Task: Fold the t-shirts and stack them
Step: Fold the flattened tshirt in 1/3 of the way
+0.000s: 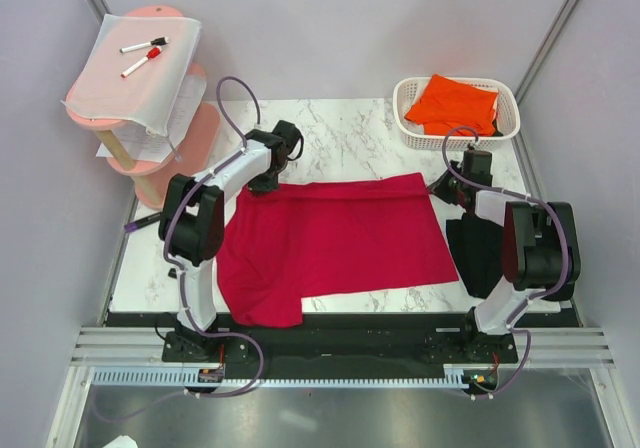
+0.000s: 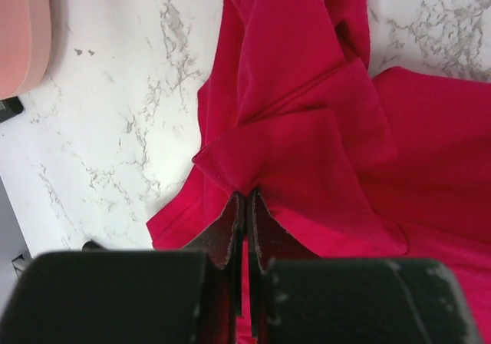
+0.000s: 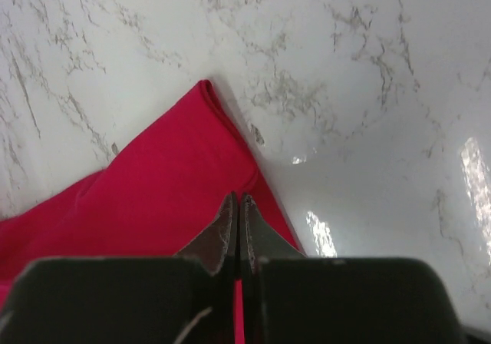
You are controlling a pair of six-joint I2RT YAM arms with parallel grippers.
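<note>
red t-shirt [image 1: 340,238], pinched in left fingers [image 2: 224,235], right fingers [image 3: 218,235]

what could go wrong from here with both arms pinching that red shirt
The left gripper pinches only a small peak of the crimson red fabric t-shirt, and the cloth around it is bunched in creases, so a fold from here may come out crooked.
The right gripper holds just the thin edge near a corner, so it might slip free under a pull.
The shirt's near left part lies past the white marble table edge and could drag or catch.
</note>
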